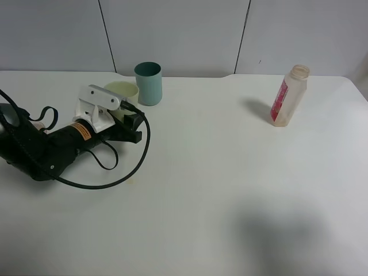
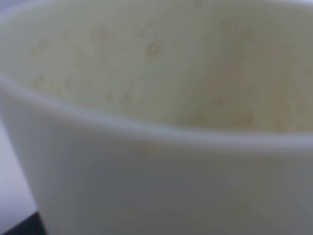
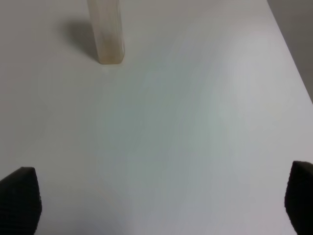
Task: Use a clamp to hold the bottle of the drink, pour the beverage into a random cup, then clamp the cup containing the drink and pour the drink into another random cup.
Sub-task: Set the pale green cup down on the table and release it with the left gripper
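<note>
So the left gripper (image 1: 133, 127) is clamped tight on the pale yellow cup (image 1: 122, 92) near the back-left of the white table (image 1: 230, 172) — the left wrist view is basically nothing but that cup (image 2: 161, 147) filling the whole shot, blurry, with its rim and inner wall showing. The teal cup (image 1: 148, 83) stands upright just beside the yellow one, on its right and a bit further back. Can't tell if they're touching. The bottle (image 1: 288, 95) with the pink label is upright with no cap, well apart from both cups, over at the back-right. The right gripper (image 3: 156, 200) has its jaws spread wide over bare table, holding nothing, with the bottle's base (image 3: 107, 36) ahead of it.
</note>
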You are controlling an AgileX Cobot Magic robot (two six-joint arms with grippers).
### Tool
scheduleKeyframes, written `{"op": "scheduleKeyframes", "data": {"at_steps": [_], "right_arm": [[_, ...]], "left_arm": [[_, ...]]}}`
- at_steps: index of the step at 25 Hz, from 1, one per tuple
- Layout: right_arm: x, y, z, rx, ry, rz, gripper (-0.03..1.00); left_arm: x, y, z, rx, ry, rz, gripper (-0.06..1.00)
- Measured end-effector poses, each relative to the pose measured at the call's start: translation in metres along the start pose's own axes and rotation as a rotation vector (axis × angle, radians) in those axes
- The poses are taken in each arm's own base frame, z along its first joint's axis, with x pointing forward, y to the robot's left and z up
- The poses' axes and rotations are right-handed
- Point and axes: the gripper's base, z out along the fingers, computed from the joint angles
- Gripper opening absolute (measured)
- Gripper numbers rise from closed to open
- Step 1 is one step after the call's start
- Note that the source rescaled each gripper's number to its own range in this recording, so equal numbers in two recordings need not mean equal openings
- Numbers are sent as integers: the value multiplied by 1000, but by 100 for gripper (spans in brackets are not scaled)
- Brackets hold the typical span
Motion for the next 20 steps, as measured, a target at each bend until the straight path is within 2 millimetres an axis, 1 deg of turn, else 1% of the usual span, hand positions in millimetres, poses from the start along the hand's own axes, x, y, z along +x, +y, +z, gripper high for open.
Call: {"op": "scheduleKeyframes", "data": {"at_steps": [4,5,6,7,11,15,17,20], "right_arm": [[0,0,0,0,0,0,100],[0,0,0,0,0,0,100],[0,0,0,0,0,0,100],[0,0,0,0,0,0,100],[0,0,0,0,0,0,100],[0,0,0,0,0,0,100],[0,0,0,0,0,0,100],[0,0,0,0,0,0,100]], "left_arm": [[3,0,-2,-2,15,-10,3],[12,-1,-2,1,44,-47,3],[17,-1,-2,2,57,-56,3],[17,-1,-2,2,57,-56,3],[27,-1,0,3,89,-63,3],[26,-1,6,5,75,-68,3],[23,0,18,7,45,-104,3],[20,1,22,8,27,-112,3]]}}
